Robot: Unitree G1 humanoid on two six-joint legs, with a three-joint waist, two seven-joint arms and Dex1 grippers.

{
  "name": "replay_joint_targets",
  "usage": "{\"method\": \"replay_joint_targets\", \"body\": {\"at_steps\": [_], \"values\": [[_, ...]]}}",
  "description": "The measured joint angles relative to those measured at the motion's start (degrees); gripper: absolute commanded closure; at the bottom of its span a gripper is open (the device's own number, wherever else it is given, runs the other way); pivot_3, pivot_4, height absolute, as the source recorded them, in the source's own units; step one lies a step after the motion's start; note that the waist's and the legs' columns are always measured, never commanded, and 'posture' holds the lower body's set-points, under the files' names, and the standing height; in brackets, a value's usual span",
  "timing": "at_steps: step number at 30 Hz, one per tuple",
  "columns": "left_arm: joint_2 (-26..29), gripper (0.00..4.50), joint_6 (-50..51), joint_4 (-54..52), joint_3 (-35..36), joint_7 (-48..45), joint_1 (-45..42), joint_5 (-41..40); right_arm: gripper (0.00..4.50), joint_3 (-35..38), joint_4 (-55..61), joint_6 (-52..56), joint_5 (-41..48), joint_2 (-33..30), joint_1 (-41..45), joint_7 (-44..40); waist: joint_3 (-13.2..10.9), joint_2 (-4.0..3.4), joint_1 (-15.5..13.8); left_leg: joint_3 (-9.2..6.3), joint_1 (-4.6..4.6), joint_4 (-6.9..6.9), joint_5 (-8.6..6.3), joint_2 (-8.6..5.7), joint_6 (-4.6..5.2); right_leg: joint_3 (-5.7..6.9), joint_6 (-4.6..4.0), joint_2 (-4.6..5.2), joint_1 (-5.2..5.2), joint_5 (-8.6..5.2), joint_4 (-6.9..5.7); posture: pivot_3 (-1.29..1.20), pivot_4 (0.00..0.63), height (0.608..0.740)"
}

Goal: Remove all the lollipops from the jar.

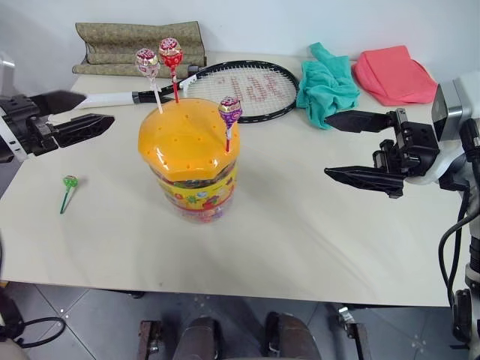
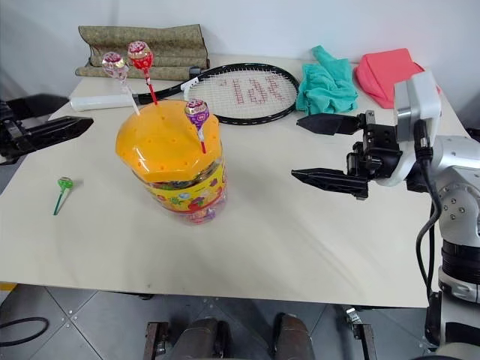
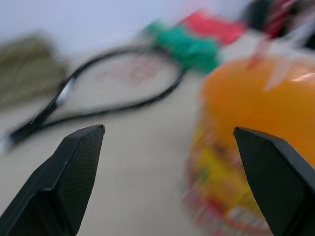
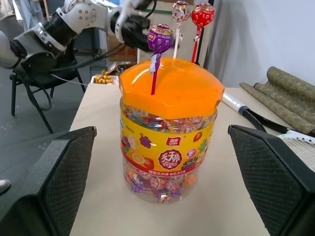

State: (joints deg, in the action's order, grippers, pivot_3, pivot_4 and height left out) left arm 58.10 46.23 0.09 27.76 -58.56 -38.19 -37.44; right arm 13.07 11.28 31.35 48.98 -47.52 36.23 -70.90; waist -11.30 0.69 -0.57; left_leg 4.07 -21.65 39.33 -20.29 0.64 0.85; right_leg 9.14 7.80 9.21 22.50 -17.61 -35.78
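Large clear plastic jar (image 1: 192, 184) with yellow printed label and holed orange domed lid noted at table centre, carrying three upright ball lollipops: purple-wrapped on red stick (image 1: 229, 112) at its right, red-wrapped (image 1: 171, 54) and pink-white-wrapped (image 1: 147, 62) at its far edge; green-wrapped lollipop on green stick (image 1: 69, 184) lying flat on the beige table (image 1: 300, 240) to the left. Left gripper (image 1: 64, 120) spread and empty left of the jar, right gripper (image 1: 352, 146) spread and empty to its right. Judged light, thin-sticked, slippery at the foil, best pinched on the stick just below the ball and drawn straight up; label bears Chinese characters too small to read, racket (image 1: 247, 88) strings show unclear red lettering.
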Motion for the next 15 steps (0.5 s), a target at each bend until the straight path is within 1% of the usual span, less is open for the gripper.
{"method": "replay_joint_targets", "body": {"at_steps": [2, 4, 8, 12, 15], "values": [[-2.11, 0.04, -3.39, 0.11, -0.02, -4.24, -1.21, -2.61, 0.00, 1.10, 0.43, 0.03, 0.04, -0.02, -1.06, 0.63, 0.00, 0.00, -0.06, 0.02, 0.00, 0.01, 0.00, -0.01, 0.00, -0.01, 0.00, 0.00, 0.00, 0.00, -0.01, 0.00, 0.150, 0.740], [-3.10, 0.04, -5.23, 0.45, -1.45, -6.27, -2.26, -3.47, 0.00, 1.51, 1.57, 0.10, 0.15, -0.14, -1.92, 1.19, 0.00, 0.00, -0.11, 0.02, 0.00, 0.04, 0.00, -0.01, 0.00, -0.01, 0.00, 0.00, -0.02, 0.00, -0.01, 0.00, 0.150, 0.740], [-5.74, 0.04, -7.99, 4.46, -7.09, -7.73, -6.83, -2.70, 0.00, 3.68, 3.60, 0.27, 0.86, -1.02, -3.84, 2.65, 0.00, 0.00, -0.63, 0.04, 0.00, 0.14, -0.01, -0.03, 0.02, -0.02, 0.00, 0.00, -0.03, 0.00, -0.03, 0.00, 0.150, 0.740], [-6.98, 0.04, -10.70, 9.14, -11.60, -9.53, -9.71, -0.75, 0.00, 5.63, 5.76, 1.05, 1.93, -1.56, -6.37, 4.26, 0.00, 0.00, -0.69, 0.04, 0.00, 0.15, -0.01, -0.03, 0.02, -0.01, 0.00, 0.00, -0.03, 0.00, -0.05, 0.00, 0.150, 0.740], [-9.18, 0.66, -14.20, 12.60, -13.14, -10.90, -11.79, 0.12, 0.00, 6.41, 7.04, 1.31, 2.25, -2.00, -7.68, 5.54, 0.00, 0.00, -0.74, 0.05, -0.02, 0.19, -0.01, -0.02, 0.03, 0.00, 0.00, 0.00, -0.03, 0.00, -0.05, 0.00, 0.150, 0.740]]}}
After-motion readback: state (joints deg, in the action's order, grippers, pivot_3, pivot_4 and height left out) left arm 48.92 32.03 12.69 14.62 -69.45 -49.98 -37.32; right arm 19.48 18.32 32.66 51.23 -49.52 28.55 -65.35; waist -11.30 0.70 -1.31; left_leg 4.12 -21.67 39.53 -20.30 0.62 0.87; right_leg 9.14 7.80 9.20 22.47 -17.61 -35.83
